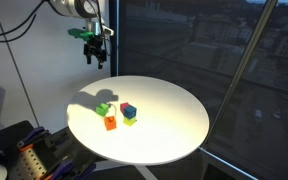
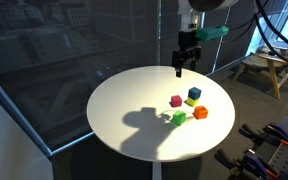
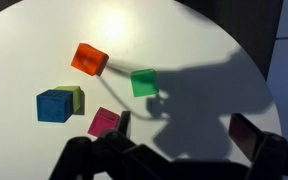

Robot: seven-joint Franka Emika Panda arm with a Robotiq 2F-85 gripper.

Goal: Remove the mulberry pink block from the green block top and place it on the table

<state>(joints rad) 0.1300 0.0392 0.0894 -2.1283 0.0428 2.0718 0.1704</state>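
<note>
The mulberry pink block (image 2: 176, 101) sits on the white table (image 2: 124, 100) by itself, apart from the green block (image 2: 178, 118). In the wrist view the pink block (image 3: 104, 122) lies just beside one finger and the green block (image 3: 143, 82) sits further out, with nothing on top of it. My gripper (image 3: 184, 130) is open and empty. In both exterior views it hangs high above the table's far edge (image 1: 97, 55) (image 2: 181, 68). I can make out the pink block in both exterior views, where the green block (image 1: 103, 108) shows too.
An orange cube (image 3: 88, 59) lies near the green block. A dark blue cube (image 3: 52, 105) sits on a lime block (image 3: 72, 97). The arm's shadow falls across the table (image 3: 184, 40). Dark windows stand behind the table.
</note>
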